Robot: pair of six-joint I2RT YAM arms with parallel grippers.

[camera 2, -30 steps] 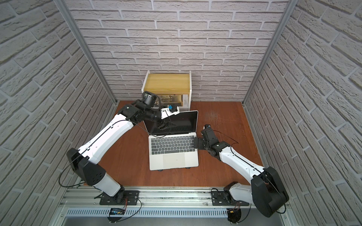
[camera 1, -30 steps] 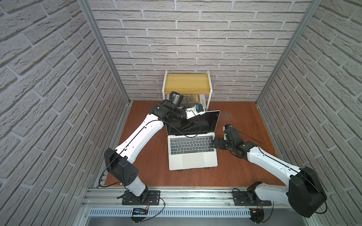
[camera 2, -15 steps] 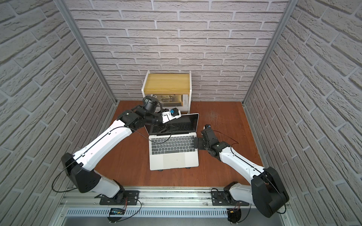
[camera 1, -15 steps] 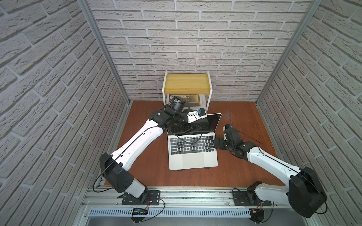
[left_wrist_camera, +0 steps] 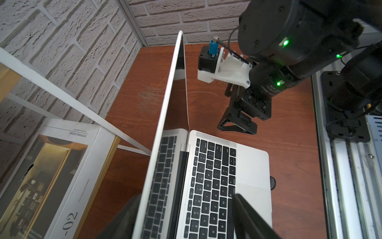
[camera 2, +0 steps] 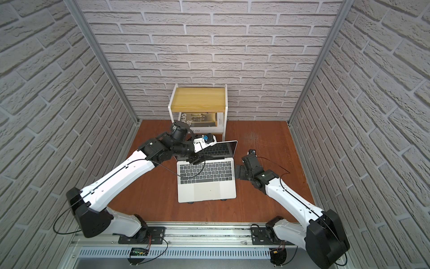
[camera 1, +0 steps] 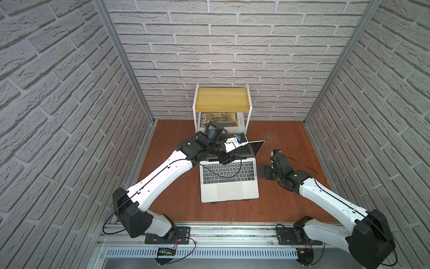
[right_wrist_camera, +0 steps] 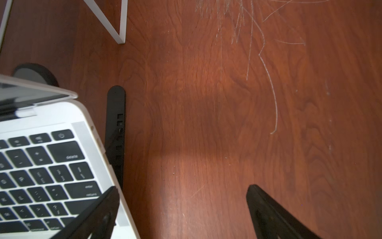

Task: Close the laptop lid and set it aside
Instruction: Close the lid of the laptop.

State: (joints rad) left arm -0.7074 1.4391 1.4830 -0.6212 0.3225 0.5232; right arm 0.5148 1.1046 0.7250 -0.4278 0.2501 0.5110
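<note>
Thin silver-white laptop [camera 1: 229,186] at middle of counter [camera 1: 274,209], dark grey keys, large trackpad, laptop lid [camera 1: 254,148] standing partly open, left fingers [left_wrist_camera: 246,217] apart straddling its edge, right fingers [right_wrist_camera: 266,211] spread wide beside laptop's right side

White brick walls [camera 1: 232,46] enclose a scratched reddish wood surface [camera 1: 281,139], with a yellow-topped white shelf [camera 1: 222,100] at the back.

Bright even light, slight wrist-view blur

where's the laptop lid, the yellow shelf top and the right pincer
laptop lid [camera 2: 221,149]: a top view, on its black screen face
yellow shelf top [camera 1: 221,99]: a top view, middle of the wooden board
right pincer [right_wrist_camera: 182,187]: right wrist view, midway between its fingertips
</note>
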